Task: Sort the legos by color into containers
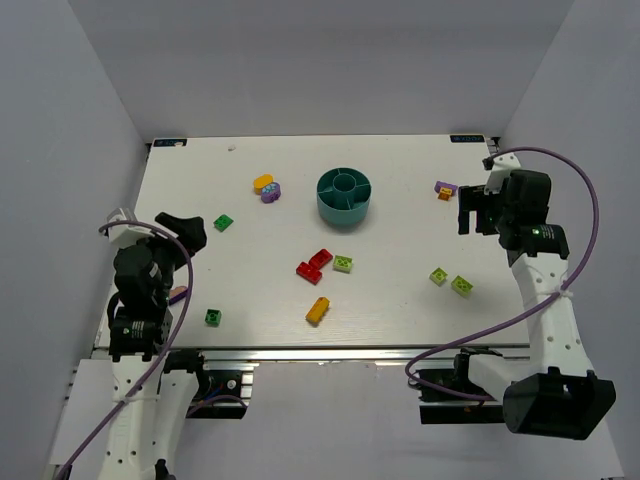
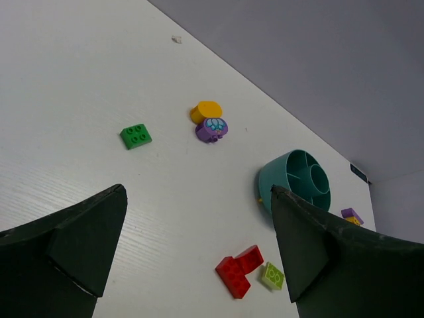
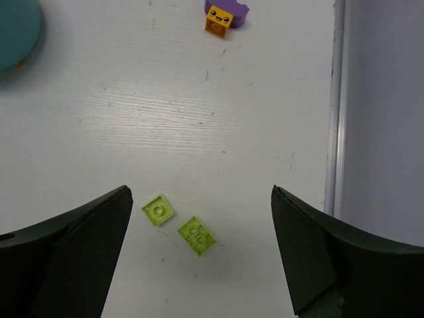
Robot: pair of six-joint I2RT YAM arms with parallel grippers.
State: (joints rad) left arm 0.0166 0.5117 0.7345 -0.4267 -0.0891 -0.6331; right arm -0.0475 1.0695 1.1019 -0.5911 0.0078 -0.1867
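The teal dish (image 1: pixel 344 195) stands at the table's far middle, and its compartments look empty. Loose legos lie around it: yellow (image 1: pixel 263 182) and purple (image 1: pixel 270 194) at its left, a red pair (image 1: pixel 314 265), lime (image 1: pixel 343 264), yellow-orange (image 1: pixel 318 311), two dark green (image 1: pixel 223 222) (image 1: pixel 213 317), two lime (image 1: pixel 438 275) (image 1: pixel 461 285), and purple with orange (image 1: pixel 445 189). My left gripper (image 1: pixel 185 232) is open and empty above the table at the left (image 2: pixel 197 192). My right gripper (image 1: pixel 480 212) is open and empty (image 3: pixel 200 192), above the two lime bricks (image 3: pixel 158 210) (image 3: pixel 196 236).
The table's right edge rail (image 3: pixel 334 99) runs close beside my right gripper. White walls enclose the table on the left, back and right. The left wrist view shows the dish (image 2: pixel 298 182), the red pair (image 2: pixel 240 270) and a dark green brick (image 2: pixel 136 136).
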